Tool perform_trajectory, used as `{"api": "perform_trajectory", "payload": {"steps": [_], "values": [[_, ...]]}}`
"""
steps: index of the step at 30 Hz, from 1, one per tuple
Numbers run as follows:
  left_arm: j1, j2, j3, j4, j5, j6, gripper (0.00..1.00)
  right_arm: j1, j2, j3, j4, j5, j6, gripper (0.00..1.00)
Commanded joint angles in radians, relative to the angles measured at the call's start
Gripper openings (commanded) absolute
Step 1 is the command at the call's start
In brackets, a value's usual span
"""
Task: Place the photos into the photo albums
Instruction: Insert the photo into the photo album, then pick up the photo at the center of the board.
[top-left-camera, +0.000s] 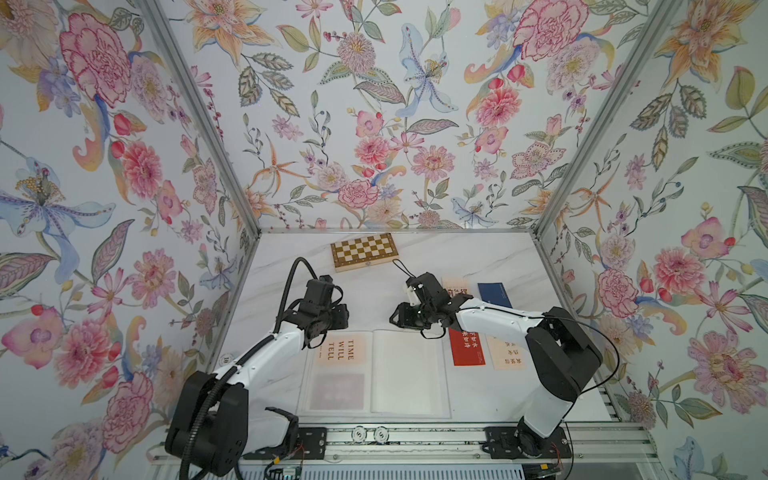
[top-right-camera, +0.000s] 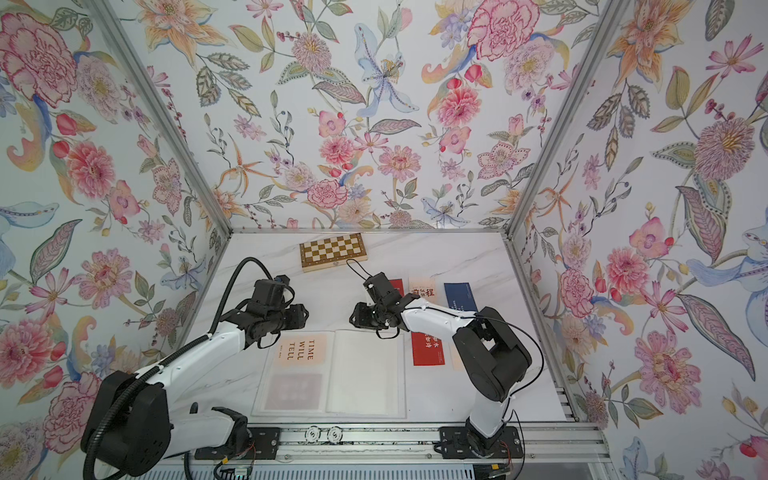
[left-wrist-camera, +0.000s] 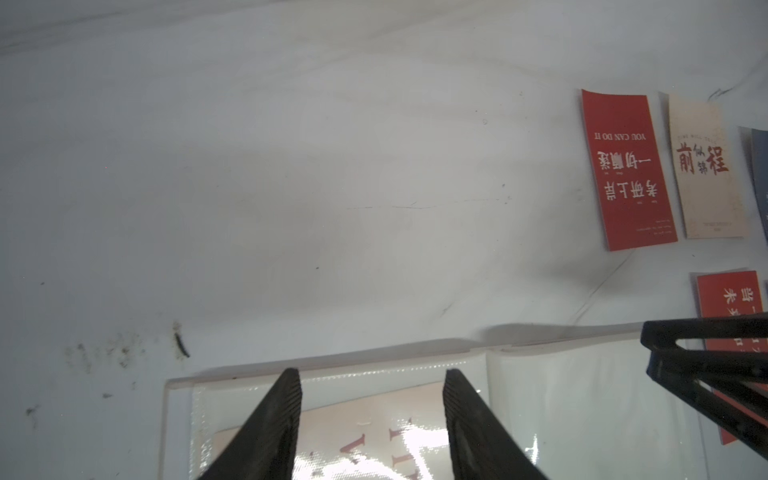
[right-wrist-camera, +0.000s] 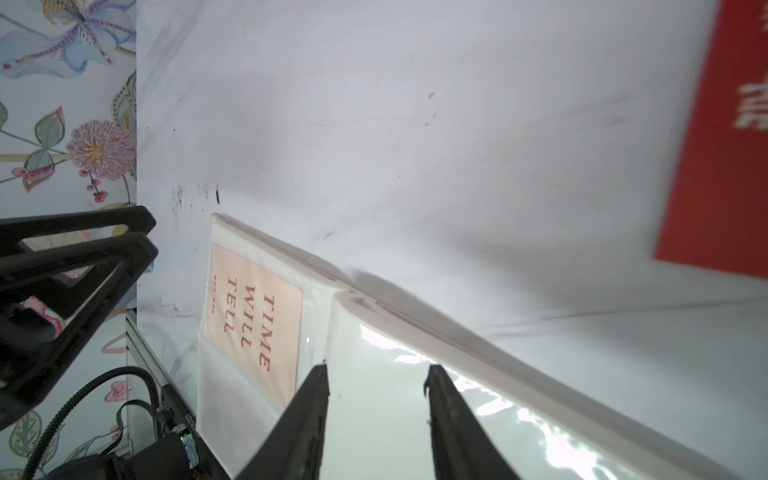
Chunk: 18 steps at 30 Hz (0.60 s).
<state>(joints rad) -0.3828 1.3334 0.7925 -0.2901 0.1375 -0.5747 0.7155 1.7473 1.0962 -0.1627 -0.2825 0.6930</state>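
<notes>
Room: You are boxed in on three sides by floral wallpaper (top-left-camera: 374, 124) in pink, orange and blue, with aluminium posts (top-left-camera: 204, 124) at the corners.
Counter: A white, marble-veined counter (top-left-camera: 478, 253), smooth and lightly scuffed, carries everything. A ribbed metal rail (top-left-camera: 436, 440) runs along its near edge.
Arms: Your left arm (top-left-camera: 266, 353) and right arm (top-left-camera: 494, 318), white shells on black joints, bend inward from the rail toward the album's far edge.
Album: The photo album (top-left-camera: 407, 370) lies flat and open at the near middle, its glossy translucent sleeves catching glare.
Box: A checkered wooden chessboard box (top-left-camera: 363, 251) sits shut by the back wall, well apart from the album.
Filed: A cream "TIME WILL TELL" photo (top-left-camera: 340, 351) fills the left page's far sleeve. A reddish card (top-left-camera: 337, 390) shows dimly in the sleeve nearer you.
Loose: Right of the album lie a red photo (top-left-camera: 467, 347) and a cream photo (top-left-camera: 505, 353). Farther back are a navy photo (top-left-camera: 494, 293), a cream photo with red characters (top-right-camera: 422, 286) and a red "YOU CAN DO IT" photo (left-wrist-camera: 627, 170).
Left end effector (left-wrist-camera: 372, 382): Its ribbed black fingers (left-wrist-camera: 286, 407) stand moderately apart, gripping nothing, over the left page's far edge.
Right end effector (right-wrist-camera: 376, 374): Its jaws are parted and empty over the right page, just beside the spine.
</notes>
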Motion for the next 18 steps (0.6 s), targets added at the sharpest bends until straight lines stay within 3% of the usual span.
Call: {"api": "perform_trajectory", "payload": {"steps": [1, 9, 18], "values": [[-0.069, 0.09, 0.101, 0.051, -0.016, -0.012, 0.5, -0.061, -0.049, -0.018, -0.048, 0.045, -0.064, 0.41], [-0.194, 0.404, 0.366, 0.122, 0.061, -0.028, 0.4, -0.231, -0.033, 0.017, -0.089, 0.07, -0.133, 0.41], [-0.234, 0.688, 0.6, 0.179, 0.175, -0.06, 0.4, -0.322, 0.12, 0.128, -0.112, 0.099, -0.192, 0.42]]}}
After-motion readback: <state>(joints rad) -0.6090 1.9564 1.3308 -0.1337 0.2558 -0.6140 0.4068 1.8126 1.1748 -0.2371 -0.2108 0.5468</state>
